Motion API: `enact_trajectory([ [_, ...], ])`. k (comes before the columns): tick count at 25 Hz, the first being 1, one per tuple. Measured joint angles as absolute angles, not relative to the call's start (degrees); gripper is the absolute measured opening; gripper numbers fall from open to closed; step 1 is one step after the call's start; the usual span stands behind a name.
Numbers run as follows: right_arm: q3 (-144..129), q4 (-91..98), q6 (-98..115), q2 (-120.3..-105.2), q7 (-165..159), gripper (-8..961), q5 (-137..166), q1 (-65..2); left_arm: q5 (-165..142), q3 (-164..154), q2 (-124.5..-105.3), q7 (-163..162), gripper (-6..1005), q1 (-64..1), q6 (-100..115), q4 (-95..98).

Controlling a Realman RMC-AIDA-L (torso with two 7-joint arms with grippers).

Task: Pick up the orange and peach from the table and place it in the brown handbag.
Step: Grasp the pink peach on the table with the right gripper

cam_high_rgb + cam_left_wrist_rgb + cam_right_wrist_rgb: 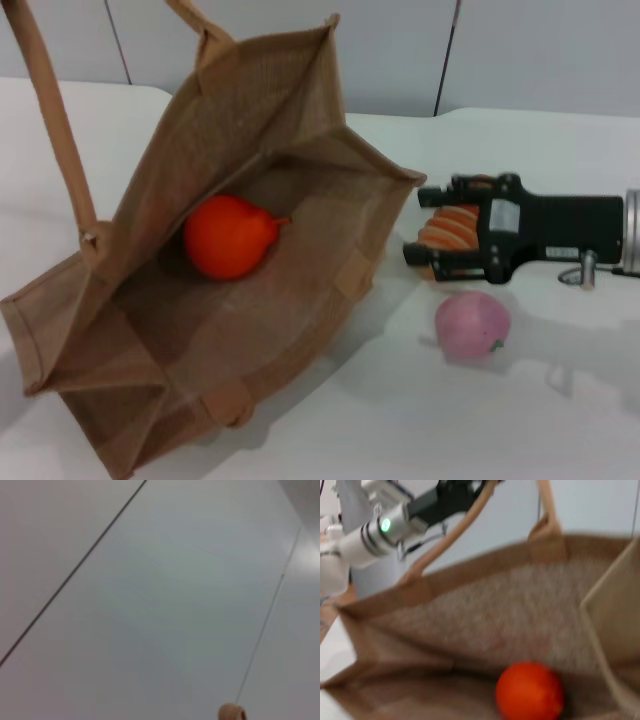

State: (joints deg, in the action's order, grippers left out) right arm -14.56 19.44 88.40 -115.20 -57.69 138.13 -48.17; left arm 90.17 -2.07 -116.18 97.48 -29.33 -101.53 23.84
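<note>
Inside the brown handbag the orange sat already, peach waiting on the table just below the right gripper, whose fingers looked spread, gripping nothing; left gripper's state I couldn't tell.

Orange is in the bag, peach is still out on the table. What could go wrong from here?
1. The right gripper sits by the orange-and-cream striped roll, not the peach; it may grab the wrong item.
2. The peach is round and lies free on the table, so a nudge may roll it away.
3. The brown handbag is held open by a handle; a bump on its near wall could fold the mouth over the orange.
</note>
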Motion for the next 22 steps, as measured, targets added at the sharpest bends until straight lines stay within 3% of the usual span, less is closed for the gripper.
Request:
enact_trajectory([
  [22,-21.97,20.09,80.81,-114.07,-70.23,748,145.61,-45.38,89.84,1.05,-116.28,99.58,120,-28.07,-97.18,23.73],
])
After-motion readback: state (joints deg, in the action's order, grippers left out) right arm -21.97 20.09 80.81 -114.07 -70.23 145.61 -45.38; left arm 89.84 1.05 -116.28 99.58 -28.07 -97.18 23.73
